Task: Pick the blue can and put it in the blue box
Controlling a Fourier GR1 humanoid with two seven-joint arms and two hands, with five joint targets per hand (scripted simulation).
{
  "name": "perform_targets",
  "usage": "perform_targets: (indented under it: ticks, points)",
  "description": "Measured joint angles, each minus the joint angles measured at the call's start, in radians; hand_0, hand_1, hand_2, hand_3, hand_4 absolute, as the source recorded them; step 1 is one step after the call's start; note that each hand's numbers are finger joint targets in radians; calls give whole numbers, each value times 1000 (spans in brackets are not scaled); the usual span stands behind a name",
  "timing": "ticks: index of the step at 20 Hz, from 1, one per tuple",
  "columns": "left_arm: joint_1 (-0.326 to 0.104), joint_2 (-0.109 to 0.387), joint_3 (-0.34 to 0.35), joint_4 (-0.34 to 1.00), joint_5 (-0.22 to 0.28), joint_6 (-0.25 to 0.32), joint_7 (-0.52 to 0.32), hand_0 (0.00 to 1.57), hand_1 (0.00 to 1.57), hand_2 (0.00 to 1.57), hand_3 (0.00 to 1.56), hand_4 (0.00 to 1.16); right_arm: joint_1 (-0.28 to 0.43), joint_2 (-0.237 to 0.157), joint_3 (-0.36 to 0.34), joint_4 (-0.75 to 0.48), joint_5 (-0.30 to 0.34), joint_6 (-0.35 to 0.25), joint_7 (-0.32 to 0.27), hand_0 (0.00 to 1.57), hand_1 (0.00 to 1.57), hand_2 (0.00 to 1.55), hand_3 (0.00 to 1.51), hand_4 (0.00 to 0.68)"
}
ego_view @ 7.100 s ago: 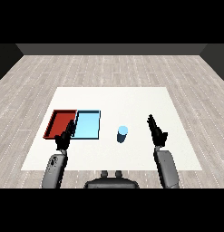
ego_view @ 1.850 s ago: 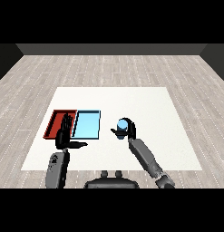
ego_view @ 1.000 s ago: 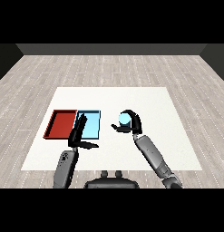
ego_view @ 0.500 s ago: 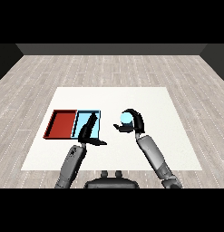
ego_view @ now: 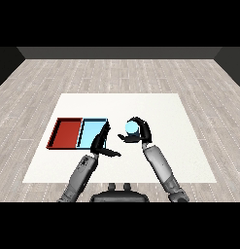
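Note:
The blue can (ego_view: 131, 128) is held above the white table (ego_view: 165, 112) with my right hand (ego_view: 141, 133) curled round it, just right of the light blue tray (ego_view: 91, 132). My left hand (ego_view: 100, 143) hovers at the blue tray's right edge, fingers straight and thumb spread, holding nothing. It stands a short way left of the can. The red tray (ego_view: 65, 133) lies against the blue tray's left side.
Both trays sit on the left half of the table. Grey wood floor (ego_view: 121, 73) surrounds the table on all sides.
My left hand has swung right, across the blue tray to its right edge. My right hand has carried the can a little to the left, towards the blue tray.

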Motion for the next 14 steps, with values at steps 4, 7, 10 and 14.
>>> perform_targets:
  ticks: [4,7,10,14]
  points:
    - [1,4,-7,17,17,4,-6,0,0,0,0,0,-5,19,-20,-19,22,33,10,1492,1492,1469,1400,606]
    - [-24,2,-42,55,52,38,-23,0,0,0,0,0,-37,36,-25,19,29,33,-5,1480,1480,1467,1400,603]
    - [-44,1,-64,81,81,64,-27,0,0,0,0,0,-10,44,-10,2,34,35,-18,1486,1486,1466,1399,610]
    - [-62,0,-80,131,104,77,-54,0,0,0,0,0,-7,49,-15,-17,21,48,-13,1479,1479,1459,1393,605]
